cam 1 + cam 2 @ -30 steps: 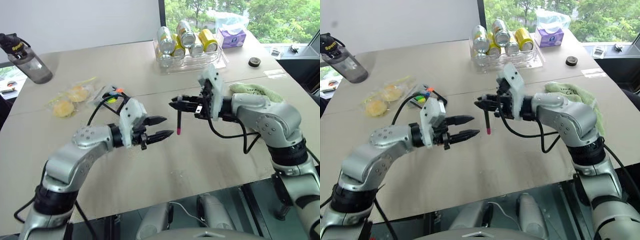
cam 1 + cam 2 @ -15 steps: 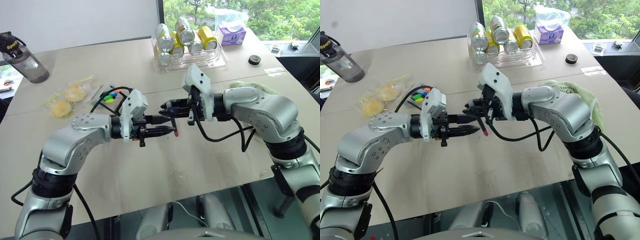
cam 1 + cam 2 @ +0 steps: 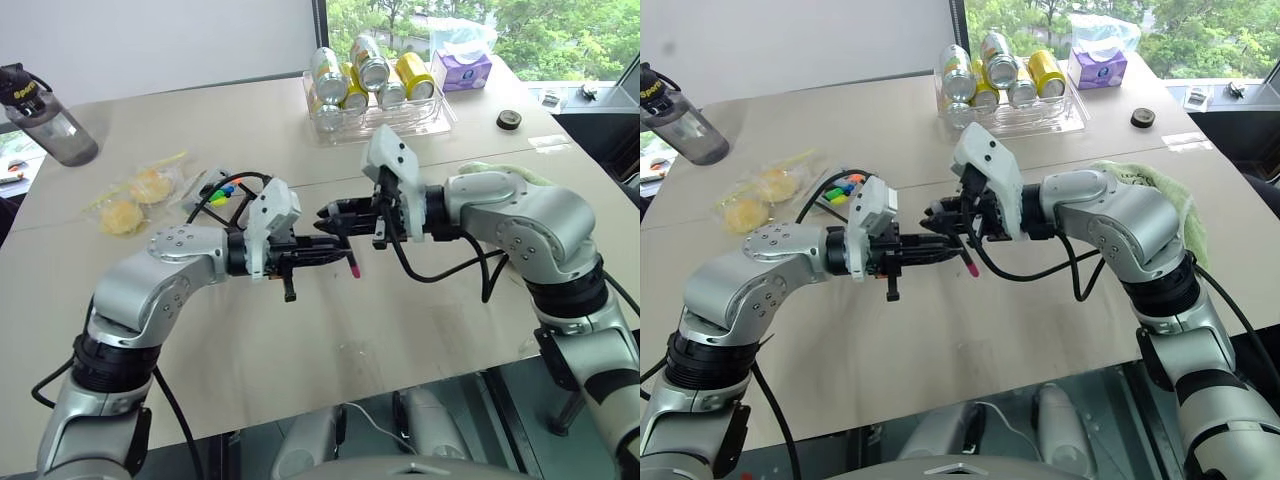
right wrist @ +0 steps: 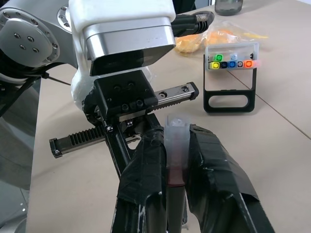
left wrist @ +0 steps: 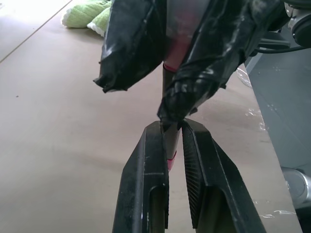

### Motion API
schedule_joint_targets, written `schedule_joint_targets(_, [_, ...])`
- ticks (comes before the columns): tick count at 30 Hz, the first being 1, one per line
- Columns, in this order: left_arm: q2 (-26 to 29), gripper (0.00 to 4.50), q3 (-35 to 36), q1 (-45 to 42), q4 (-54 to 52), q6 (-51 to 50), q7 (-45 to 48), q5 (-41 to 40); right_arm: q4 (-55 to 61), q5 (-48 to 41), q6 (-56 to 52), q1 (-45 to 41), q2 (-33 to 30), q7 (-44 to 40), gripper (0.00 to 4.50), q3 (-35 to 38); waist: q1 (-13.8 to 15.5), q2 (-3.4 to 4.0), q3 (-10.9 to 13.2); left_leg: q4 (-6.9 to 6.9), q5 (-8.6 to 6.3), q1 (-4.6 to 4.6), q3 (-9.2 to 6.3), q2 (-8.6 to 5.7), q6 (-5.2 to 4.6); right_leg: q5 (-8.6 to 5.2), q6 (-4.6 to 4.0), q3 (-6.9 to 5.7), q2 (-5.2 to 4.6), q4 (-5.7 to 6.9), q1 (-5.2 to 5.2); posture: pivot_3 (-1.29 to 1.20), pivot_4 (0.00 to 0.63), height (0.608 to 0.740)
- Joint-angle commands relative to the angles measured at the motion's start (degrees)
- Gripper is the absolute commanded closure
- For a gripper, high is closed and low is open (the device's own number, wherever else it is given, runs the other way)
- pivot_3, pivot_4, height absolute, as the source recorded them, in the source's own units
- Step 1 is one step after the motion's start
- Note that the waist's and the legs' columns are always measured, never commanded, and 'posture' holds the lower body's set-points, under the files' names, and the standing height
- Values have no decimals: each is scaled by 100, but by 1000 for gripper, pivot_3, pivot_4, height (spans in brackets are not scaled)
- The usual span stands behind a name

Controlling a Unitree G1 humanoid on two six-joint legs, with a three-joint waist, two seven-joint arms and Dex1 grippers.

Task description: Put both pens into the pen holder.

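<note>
Above the smooth beige desk (image 3: 420,330), both tools are clenching one slim black pen (image 5: 171,141) with pink ends: the left tool (image 5: 174,127) with ribbed fingers, the right tool (image 4: 176,145) with tape-wrapped ones. The rectangular-framed pen holder (image 4: 230,80) is standing well apart.

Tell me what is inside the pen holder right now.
The pen holder shows a row of coloured marker tips: yellow, green, blue, orange. Whether any slot is free cannot be seen. The pink-ended pen is not inside; the left gripper and right gripper both clamp it above the table.
</note>
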State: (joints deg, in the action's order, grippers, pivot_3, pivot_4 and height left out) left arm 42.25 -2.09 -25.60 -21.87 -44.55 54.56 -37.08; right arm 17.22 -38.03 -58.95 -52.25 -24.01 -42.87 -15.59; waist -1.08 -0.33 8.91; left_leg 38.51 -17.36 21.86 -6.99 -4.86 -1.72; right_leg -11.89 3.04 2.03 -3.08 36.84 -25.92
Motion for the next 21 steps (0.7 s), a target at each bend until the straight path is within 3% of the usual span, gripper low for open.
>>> schedule_joint_targets(1, [-69, 4483, 21, -67, -33, 156, -109, 112, 268, -77, 78, -166, 136, -36, 4417, 110, 0, 0, 0, 0, 0, 0, 0, 0, 0, 0, 0, 0, 0, 0, 0, 0, 150, 739])
schedule_joint_targets(3, [-76, 4483, 14, -67, -22, 210, -107, 174, 255, -47, 149, -159, 131, -95, 4417, 112, 1, 0, 0, 1, 0, 0, 0, 0, 0, 0, 0, -1, 0, 1, 0, 0, 150, 739])
schedule_joint_targets(4, [-82, 4500, 14, -67, -10, 267, -110, 228, 255, -33, 182, -151, 123, -122, 3391, 121, -1, 0, 0, 1, 0, 0, 0, 0, 0, 0, 0, 0, 0, 1, 0, 0, 150, 739])
schedule_joint_targets(5, [-90, 4500, 19, -64, 7, 325, -119, 278, 257, 5, 224, -144, 117, -116, 3080, 128, -7, 0, 0, 1, 0, 0, 0, 0, 0, 0, 0, 0, 0, 1, 0, 0, 150, 739])
schedule_joint_targets(10, [-113, 4500, 89, 2, 67, 580, -220, 514, 220, 77, 285, -17, 50, -23, 673, 346, -4, 0, 0, 5, 0, 1, 0, -2, 0, 0, 0, -1, 0, 4, 0, 0, 150, 739])
schedule_joint_targets(18, [-220, 4500, 442, 809, -276, 1367, -1026, 1233, 331, -389, 747, 1294, -336, -141, 673, 1729, 34, -5, -3, 4, 0, 3, -2, -3, 0, 0, 0, -2, -3, 0, 1, 0, 150, 739])
schedule_joint_targets(21, [-264, 4500, 270, 926, -197, 2233, -1545, 2164, 465, -325, 952, 1971, -484, -174, 673, 1865, 32, -4, -3, 9, 0, -1, 4, -3, 0, 1, 0, 4, -3, 11, 2, 0, 150, 739])
